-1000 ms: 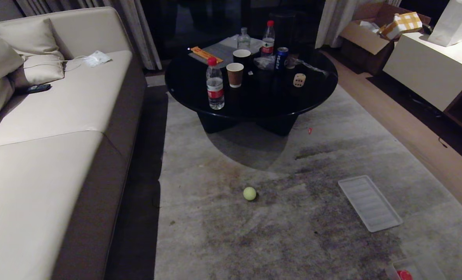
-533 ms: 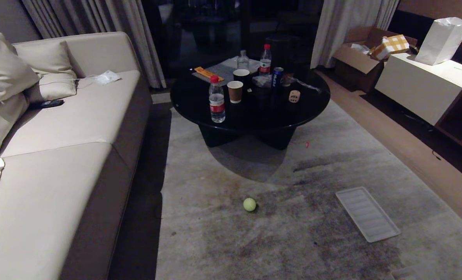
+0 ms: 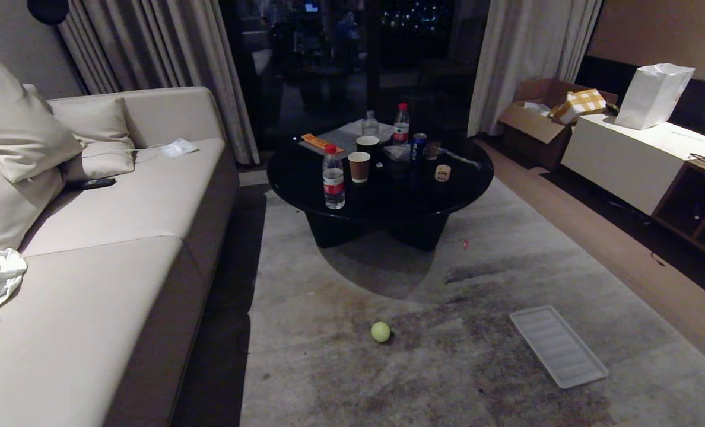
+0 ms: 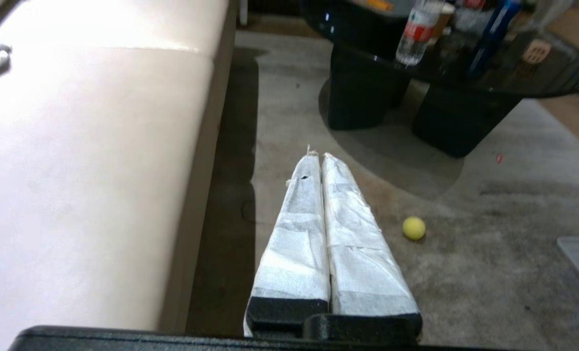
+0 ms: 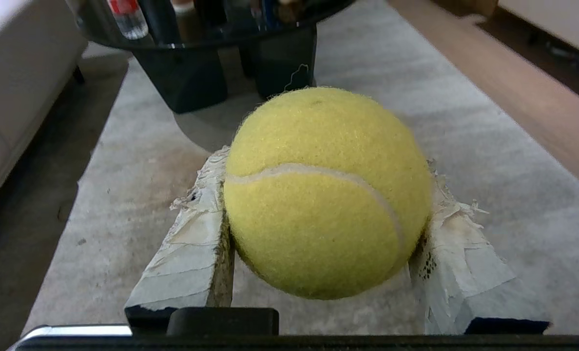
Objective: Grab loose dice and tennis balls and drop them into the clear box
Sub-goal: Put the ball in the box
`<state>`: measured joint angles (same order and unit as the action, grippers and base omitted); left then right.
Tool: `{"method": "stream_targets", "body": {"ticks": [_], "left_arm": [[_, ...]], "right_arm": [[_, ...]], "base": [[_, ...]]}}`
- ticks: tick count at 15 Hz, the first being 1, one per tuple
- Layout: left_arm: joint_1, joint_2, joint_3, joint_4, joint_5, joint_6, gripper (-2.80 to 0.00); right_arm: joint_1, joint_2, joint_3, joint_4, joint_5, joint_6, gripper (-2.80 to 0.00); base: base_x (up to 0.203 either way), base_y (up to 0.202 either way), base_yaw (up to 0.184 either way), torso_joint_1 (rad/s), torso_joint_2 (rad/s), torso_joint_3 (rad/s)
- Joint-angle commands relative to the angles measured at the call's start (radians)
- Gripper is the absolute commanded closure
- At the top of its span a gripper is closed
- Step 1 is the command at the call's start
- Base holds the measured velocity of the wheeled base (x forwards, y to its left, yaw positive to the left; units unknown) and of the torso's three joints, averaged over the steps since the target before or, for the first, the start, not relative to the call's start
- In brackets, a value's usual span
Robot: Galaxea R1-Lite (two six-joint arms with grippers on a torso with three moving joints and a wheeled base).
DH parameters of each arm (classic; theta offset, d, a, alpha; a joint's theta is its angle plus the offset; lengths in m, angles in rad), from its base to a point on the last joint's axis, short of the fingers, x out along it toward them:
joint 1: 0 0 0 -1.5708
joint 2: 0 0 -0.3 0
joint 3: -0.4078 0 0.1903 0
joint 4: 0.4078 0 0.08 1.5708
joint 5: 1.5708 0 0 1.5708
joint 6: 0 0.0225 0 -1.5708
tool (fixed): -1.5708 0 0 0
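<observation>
Right gripper point(image 5: 318, 195): clamped on a tennis ball point(image 5: 326, 192), fuzzy yellow-green with a pale curved seam, pinched between two fingers point(image 5: 192, 243) wrapped in frayed white tape; this grasp shows only in the right wrist view, both arms being outside the head view. Left gripper point(image 4: 318, 158): tape-wrapped fingers pressed together, nothing between them, hanging above the rug point(image 3: 507, 261) just right of the sofa point(image 3: 121, 237). Second tennis ball point(image 3: 380, 331): loose on the rug, near of the table, seen in the head view and again in the left wrist view point(image 4: 414, 227). Dice point(image 3: 442, 173): one beige cube with dark pips, resting on the right part of the round black glossy table point(image 3: 382, 196), far centre. Same table: a red-capped water bottle point(image 3: 333, 178), a brown paper cup point(image 3: 359, 166), a blue can point(image 3: 418, 146), further bottles behind. Lid point(image 3: 557, 346): flat, ribbed, whitish rectangle, lying on the rug to the near right, well apart from the loose ball. Rug: grey, short pile, dark mottled patches. Sofa: smooth beige upholstery with cushions, along the left. Clear box: in none of the views.
</observation>
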<state>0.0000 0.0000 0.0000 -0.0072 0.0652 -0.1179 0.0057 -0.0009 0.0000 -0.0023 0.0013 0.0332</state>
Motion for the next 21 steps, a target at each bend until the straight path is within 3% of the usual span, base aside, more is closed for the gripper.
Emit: {"method": "stream_targets", "body": {"ticks": [1,21], "left_arm": [[0.000,0.001,0.002,0.002,-0.001,0.004,0.00],[0.000,0.002,0.002,0.003,-0.005,0.014,0.00]], "right_arm": [[0.000,0.002,0.000,-0.001,0.000,0.001,0.00],[0.000,0.001,0.000,-0.001,0.000,0.001,0.00]], "base": [[0.000,0.000,0.000,0.001,0.00,0.207],[0.000,0.000,0.000,0.000,0.00,0.011]]}}
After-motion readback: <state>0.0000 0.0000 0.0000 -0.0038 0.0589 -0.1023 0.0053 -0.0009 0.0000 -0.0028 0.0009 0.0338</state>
